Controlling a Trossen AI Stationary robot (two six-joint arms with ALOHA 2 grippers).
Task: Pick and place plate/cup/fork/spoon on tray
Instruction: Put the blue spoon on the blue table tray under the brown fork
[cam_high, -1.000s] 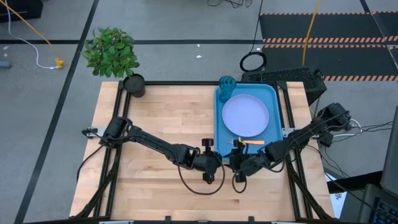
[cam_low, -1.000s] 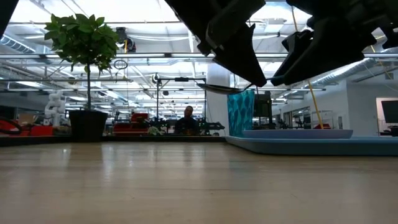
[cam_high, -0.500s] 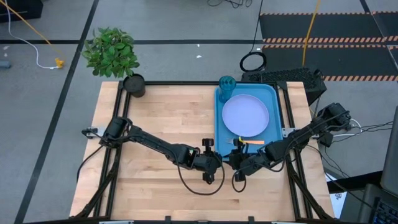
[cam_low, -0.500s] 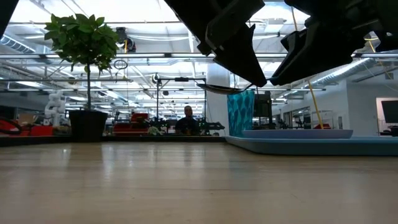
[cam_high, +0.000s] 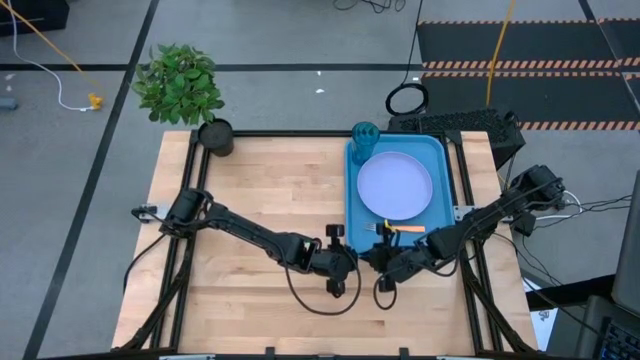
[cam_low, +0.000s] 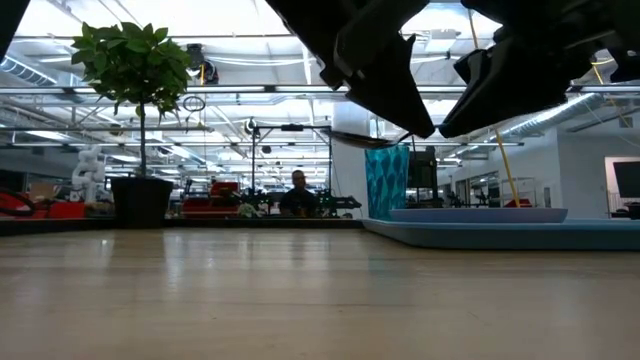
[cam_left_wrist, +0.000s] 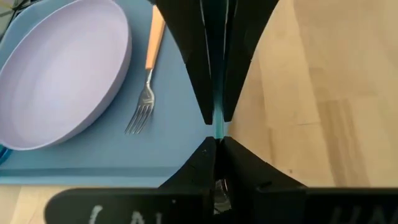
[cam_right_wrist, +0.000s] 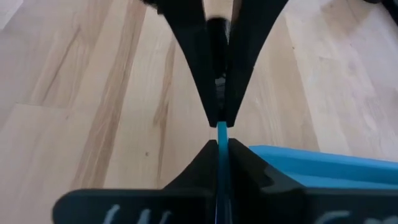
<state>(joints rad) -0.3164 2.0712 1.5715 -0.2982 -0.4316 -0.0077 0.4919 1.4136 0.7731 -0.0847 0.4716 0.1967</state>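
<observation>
The spoon's thin light-blue handle (cam_left_wrist: 217, 118) runs between my two grippers, which meet tip to tip above the wood just off the near left corner of the blue tray (cam_high: 432, 148). Both my left gripper (cam_left_wrist: 217, 146) and my right gripper (cam_right_wrist: 221, 144) are shut on it. In the high view the left gripper (cam_high: 357, 262) and the right gripper (cam_high: 373, 262) face each other. On the tray lie the lavender plate (cam_high: 395, 187) and the orange-handled fork (cam_high: 400, 228). The teal cup (cam_high: 365, 133) stands in the tray's far left corner. My left gripper pinches one end of the spoon between its two fingers, coming slanted down from the table's left and lying along the spoon. A dark part of the spoon (cam_right_wrist: 217, 26) shows between its fingers. The spoon is clear of the table. My right gripper pinches the light-blue handle (cam_right_wrist: 221, 132) between its two fingers, coming slanted down from the table's right, along the spoon. The handle runs back between the fingers, and the spoon hangs level in the air between both grippers.
A dark pot with a green plant (cam_high: 215, 137) stands at the table's far left corner. Bare wood (cam_high: 250, 190) spreads left of the tray. In the low view a person (cam_low: 297, 190) sits far back in the room.
My right gripper has barely moved. The two have stayed tip to tip above the wood beside the tray.
</observation>
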